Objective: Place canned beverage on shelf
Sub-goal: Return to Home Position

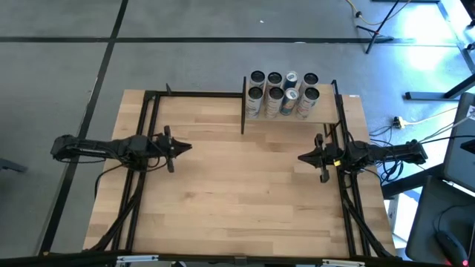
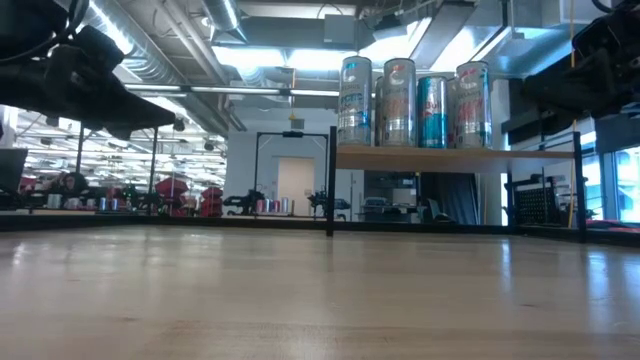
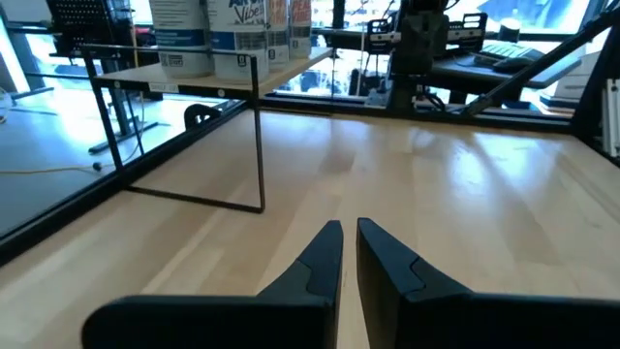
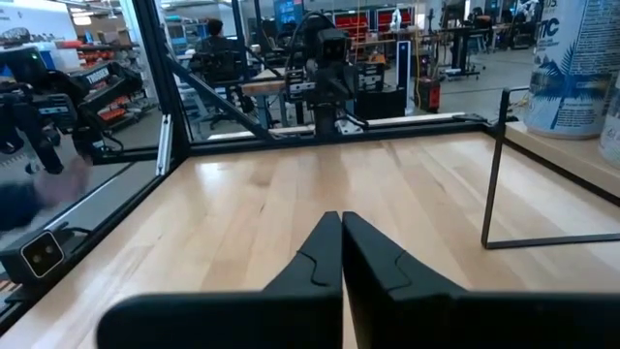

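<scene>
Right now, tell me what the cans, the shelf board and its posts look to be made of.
The cans: likely thin metal, with shiny silver sides and tops that catch the light, and printed labels. The shelf board: pale wood, matte, without plank seams like the tabletop's. The posts: thin black rods, probably painted metal. Both the left gripper and the right gripper wait empty above the table.

A: Where does the high view sit?
B: Straight above, looking down on the whole counter [image 1: 245, 185], far enough to take in both arms and the floor around

A: And the low one?
B: At counter height, facing level across the boards into the room; it shares the shelf [image 2: 455, 155] and its cans [image 2: 415, 100] with the high view

A: The wrist cameras?
B: Each looks forward, close over its own hand, left [image 3: 349, 254] and right [image 4: 341, 242], and each sees the other arm across the counter
</scene>
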